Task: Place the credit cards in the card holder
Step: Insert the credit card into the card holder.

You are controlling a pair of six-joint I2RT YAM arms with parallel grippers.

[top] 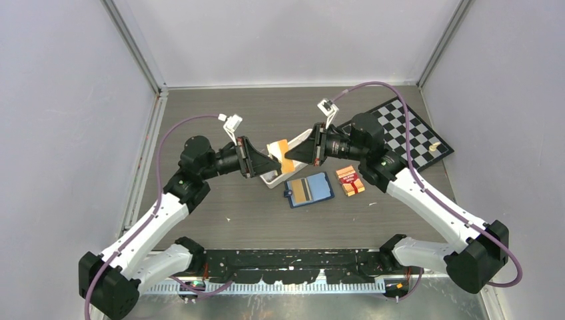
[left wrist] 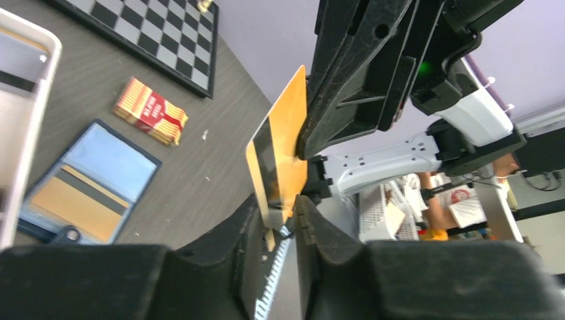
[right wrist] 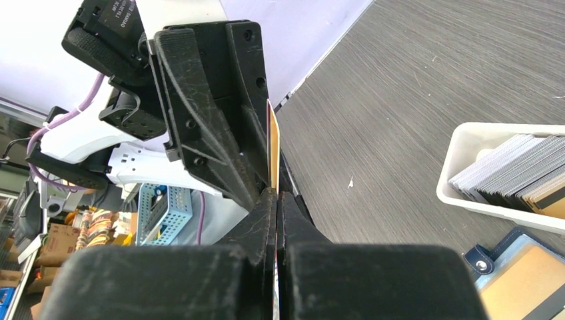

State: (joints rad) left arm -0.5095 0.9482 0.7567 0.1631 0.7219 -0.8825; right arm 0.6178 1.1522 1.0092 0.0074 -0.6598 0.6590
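An orange-gold credit card (top: 283,155) with a dark stripe hangs in the air above the white tray (top: 270,179). My right gripper (top: 291,155) is shut on one edge of it (right wrist: 272,150). My left gripper (left wrist: 288,207) faces it, jaws partly closed around the card's (left wrist: 283,147) lower corner, with a gap still showing between them. The navy card holder (top: 310,190) lies open on the table with a tan card (left wrist: 66,207) in its light blue inside. Several grey, black and tan credit cards (right wrist: 513,170) stand in the tray.
A red-orange banded pack (top: 350,181) lies just right of the card holder. A black-and-white chessboard (top: 406,133) sits at the back right with a small pale piece on it. Grey walls close in the table on three sides.
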